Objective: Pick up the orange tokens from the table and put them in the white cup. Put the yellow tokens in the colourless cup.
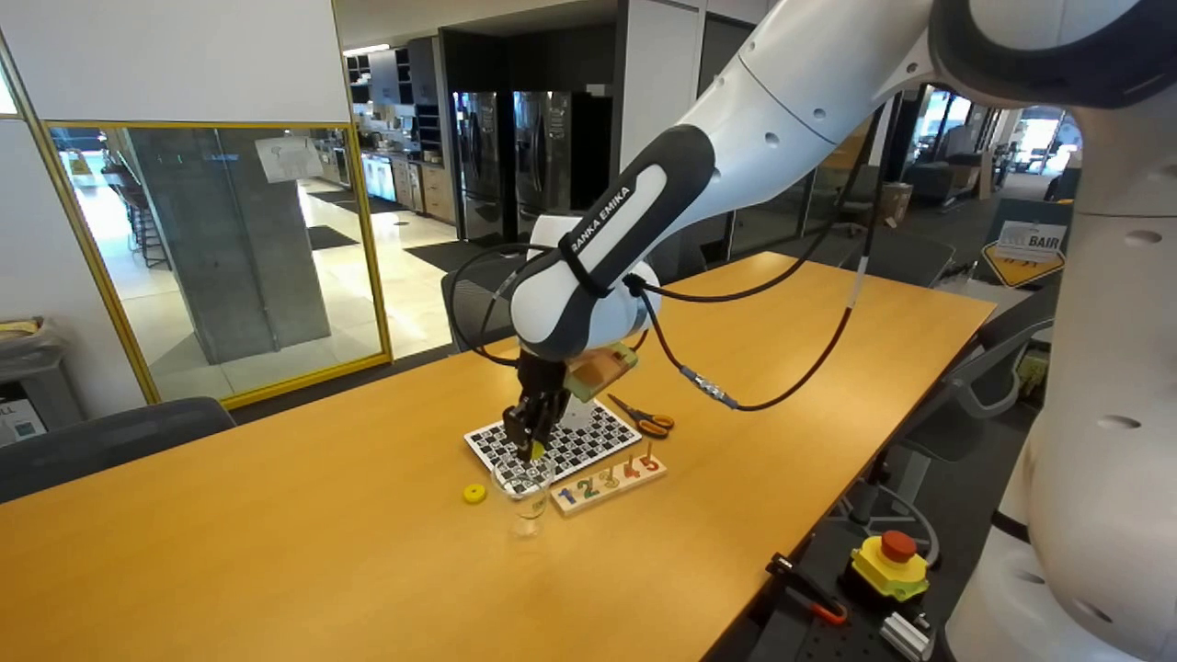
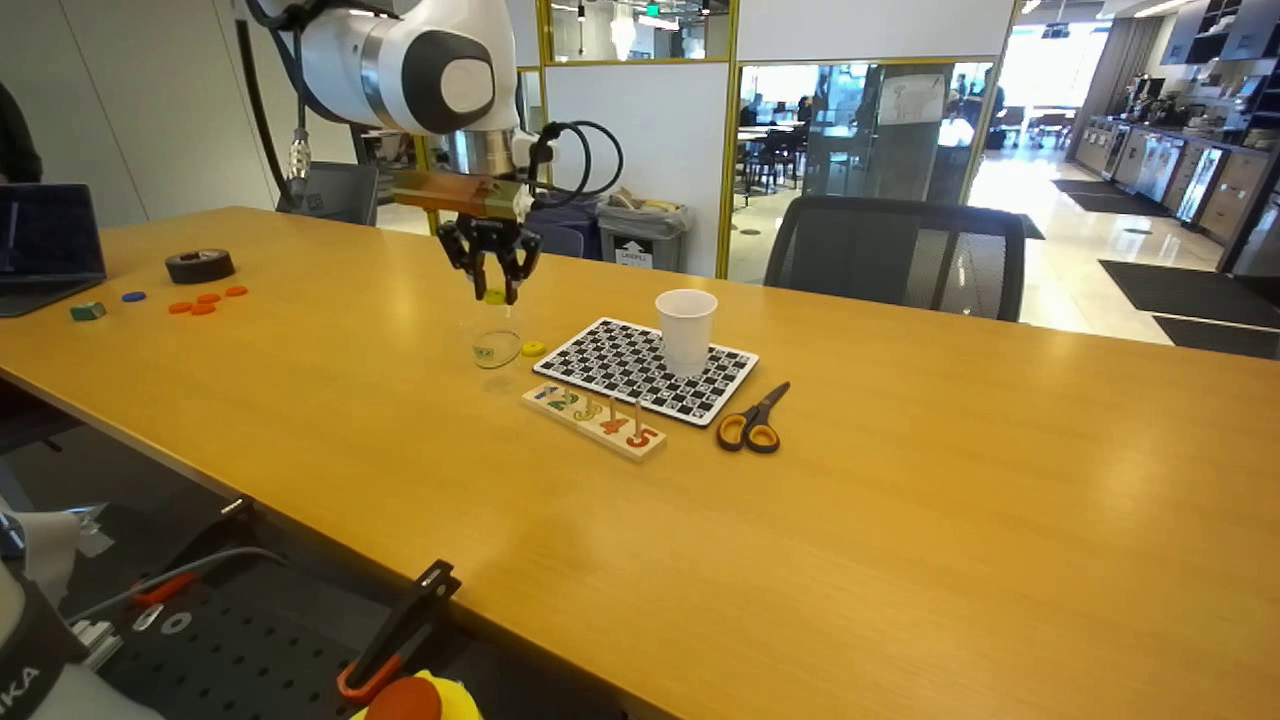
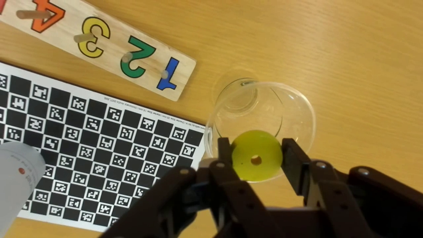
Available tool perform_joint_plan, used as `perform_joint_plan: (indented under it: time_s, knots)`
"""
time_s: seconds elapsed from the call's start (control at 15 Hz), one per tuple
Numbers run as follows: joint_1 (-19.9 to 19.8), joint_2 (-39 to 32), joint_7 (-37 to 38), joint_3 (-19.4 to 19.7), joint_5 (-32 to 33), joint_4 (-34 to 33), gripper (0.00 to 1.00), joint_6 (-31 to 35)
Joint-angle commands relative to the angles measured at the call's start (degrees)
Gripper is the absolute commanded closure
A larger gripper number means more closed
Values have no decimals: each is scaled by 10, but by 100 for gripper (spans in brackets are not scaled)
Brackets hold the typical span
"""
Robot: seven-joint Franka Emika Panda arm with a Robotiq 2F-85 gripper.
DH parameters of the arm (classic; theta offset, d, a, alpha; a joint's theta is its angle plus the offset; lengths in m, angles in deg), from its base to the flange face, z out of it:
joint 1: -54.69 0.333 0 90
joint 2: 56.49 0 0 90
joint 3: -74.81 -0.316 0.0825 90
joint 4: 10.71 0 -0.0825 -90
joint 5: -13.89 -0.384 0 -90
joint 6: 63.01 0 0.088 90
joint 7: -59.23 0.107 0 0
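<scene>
Yellow holed token (image 3: 257, 148) | between black gripper's fingers | see-through round-rimmed cup (image 3: 294, 112) beneath

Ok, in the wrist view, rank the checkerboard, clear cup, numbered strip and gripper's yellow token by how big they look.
1. Checkerboard, though the frame cuts it off
2. Numbered strip and clear cup: too alike to rank, strip cut off too
3. Yellow token

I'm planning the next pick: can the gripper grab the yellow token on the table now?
Probably not yet: the gripper is just letting go of another yellow token over the clear cup. Once emptied, it likely could: nothing covers the loose token, though the cup stands close by.
</scene>
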Motion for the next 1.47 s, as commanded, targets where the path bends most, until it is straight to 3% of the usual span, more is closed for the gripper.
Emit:
perform_joint_plan:
  time_s: [0.0, 0.2, 0.27, 0.67, 1.2, 1.4]
  knots:
    - [-13, -14, -16, -11, -16, -28, 27, -23]
    - [-16, -20, -17, -13, -16, -35, 3, -27]
    - [-16, -22, -17, -13, -16, -38, 0, -30]
    - [-4, -46, 1, -9, 18, -84, 0, -13]
    - [31, -196, 49, 6, 119, -227, 0, -25]
    - [33, -247, 29, -1, 138, -267, 0, -38]
